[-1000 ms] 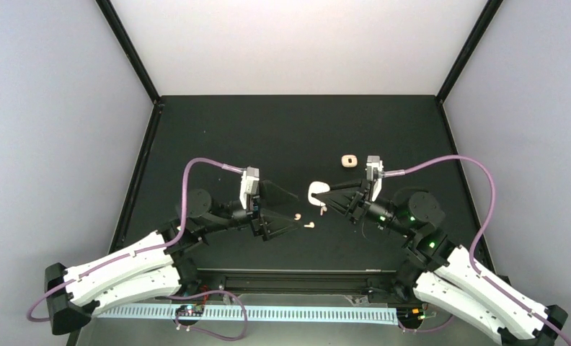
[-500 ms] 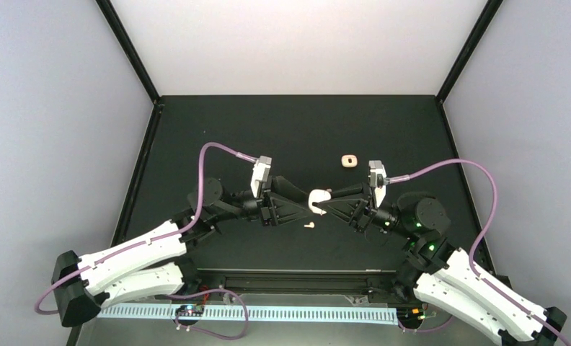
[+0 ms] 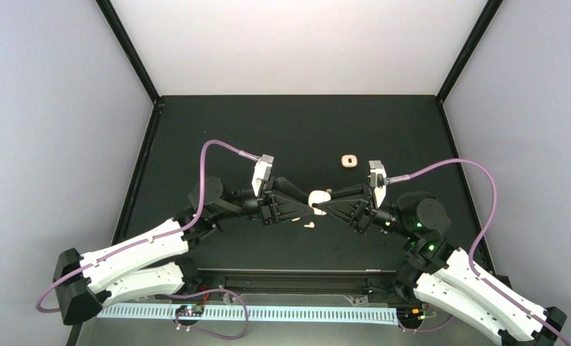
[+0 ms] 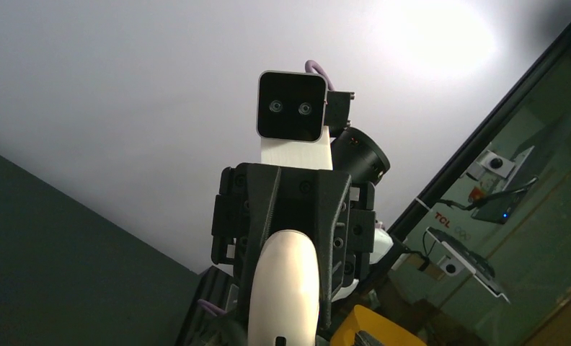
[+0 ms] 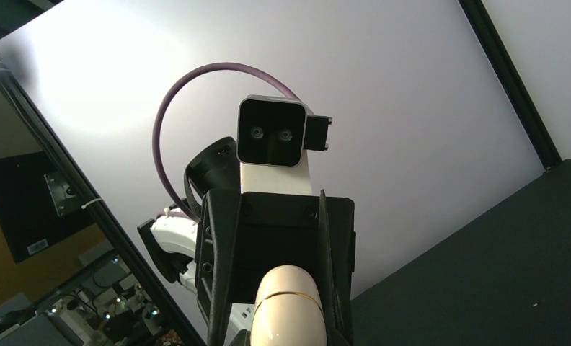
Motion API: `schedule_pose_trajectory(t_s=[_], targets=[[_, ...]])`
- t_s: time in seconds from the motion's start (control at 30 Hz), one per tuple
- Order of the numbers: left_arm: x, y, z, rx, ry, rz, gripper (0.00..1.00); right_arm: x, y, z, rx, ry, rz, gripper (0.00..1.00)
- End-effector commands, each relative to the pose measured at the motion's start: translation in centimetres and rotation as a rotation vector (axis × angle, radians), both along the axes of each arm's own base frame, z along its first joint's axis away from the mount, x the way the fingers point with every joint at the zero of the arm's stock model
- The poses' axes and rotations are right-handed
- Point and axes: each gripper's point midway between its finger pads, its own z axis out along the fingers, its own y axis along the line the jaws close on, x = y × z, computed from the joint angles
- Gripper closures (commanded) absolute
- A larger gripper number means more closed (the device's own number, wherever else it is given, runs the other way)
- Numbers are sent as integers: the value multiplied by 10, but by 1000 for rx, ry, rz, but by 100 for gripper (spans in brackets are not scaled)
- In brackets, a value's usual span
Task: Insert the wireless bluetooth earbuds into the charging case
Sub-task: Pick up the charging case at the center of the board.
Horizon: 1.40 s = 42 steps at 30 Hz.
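Where the two arms meet over the middle of the black table (image 3: 232,130), the right gripper (image 3: 329,202) and the left gripper (image 3: 306,202) point tip to tip, with the cream charging case (image 3: 317,200) caught between them. From the left wrist you look straight at the right gripper. Its dark fingers (image 4: 334,245) sit tight on both sides of the rounded case (image 4: 284,288), so it is clamped on it. From the right wrist, the left gripper's fingers (image 5: 221,281) stand close on either side of the same case (image 5: 286,310), whose lid seam shows as a thin line. I cannot tell whether they press on it or hold anything of their own.

On the table just nearer than the meeting point lies one small white earbud (image 3: 308,225), apart from both grippers. A second case (image 3: 349,160) rests farther back, a little to the right and well apart from the arms.

By my count there are two cases and one earbud in plain sight. Any other earbuds are hidden or too small to make out.
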Motion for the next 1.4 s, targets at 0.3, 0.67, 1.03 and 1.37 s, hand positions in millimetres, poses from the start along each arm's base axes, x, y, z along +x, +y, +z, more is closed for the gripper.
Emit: schedule_pose_trajectory(t_s=[0.3, 0.67, 1.03, 1.37], targets=[[-5, -6, 17, -28, -7, -66, 53, -3, 1, 7, 18, -6, 16, 99], [-9, -4, 16, -32, -18, -79, 61, -3, -2, 13, 41, -6, 8, 99], [-11, -8, 7, 14, -49, -91, 56, -4, -1, 21, 51, 11, 24, 99], [-6, -8, 10, 16, -69, -61, 52, -4, 1, 18, 30, 19, 31, 99]])
